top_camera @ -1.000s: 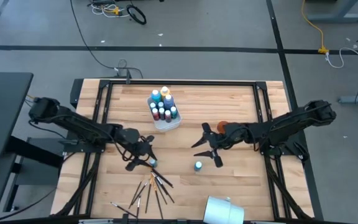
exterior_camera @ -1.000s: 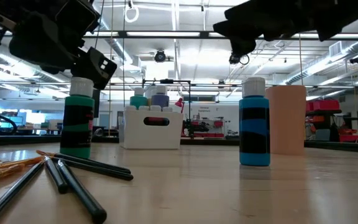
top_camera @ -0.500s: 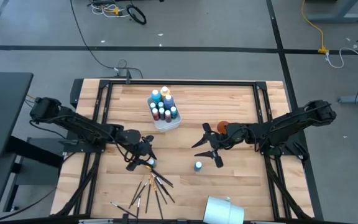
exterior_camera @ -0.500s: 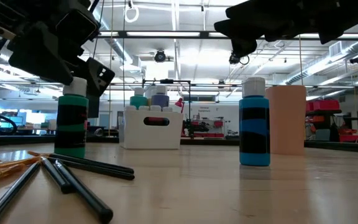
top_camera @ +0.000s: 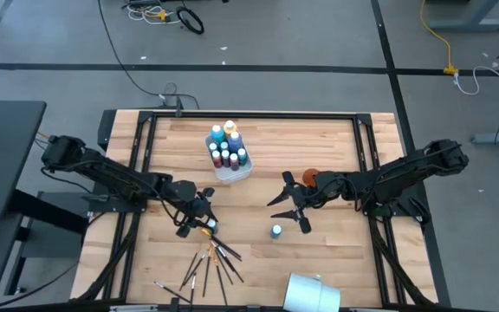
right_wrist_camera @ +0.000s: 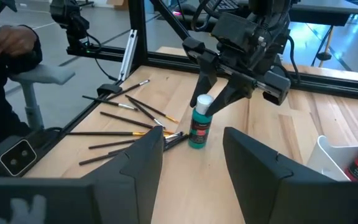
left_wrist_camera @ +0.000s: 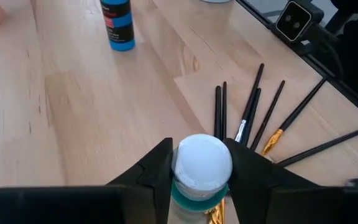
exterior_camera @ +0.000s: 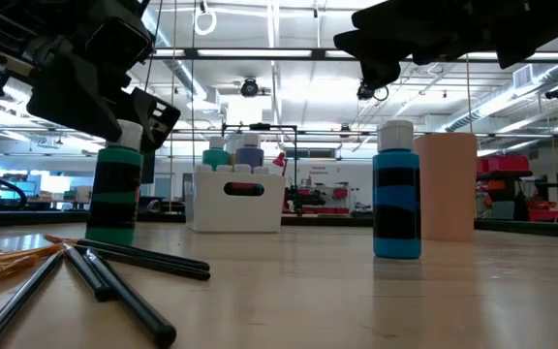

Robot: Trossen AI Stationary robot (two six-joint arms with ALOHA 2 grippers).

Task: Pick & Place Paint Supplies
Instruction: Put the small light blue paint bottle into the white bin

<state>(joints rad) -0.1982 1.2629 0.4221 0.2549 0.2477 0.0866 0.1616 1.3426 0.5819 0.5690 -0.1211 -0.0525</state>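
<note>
Left end effector (left_wrist_camera: 197, 171) clamps the green bottle (right_wrist_camera: 199, 122) by its white cap, presumably for binning (brushes (top_camera: 213, 260) just beside it), while right end effector (top_camera: 291, 203) hovers released above the bench (top_camera: 336, 251).

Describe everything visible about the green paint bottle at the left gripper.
The green paint bottle is small and plastic-looking, with a teal-green body, a dark label band and a round white cap. It stands upright on the wooden table, beside the fanned brushes. The left gripper straddles its cap, fingers right against either side.
</note>
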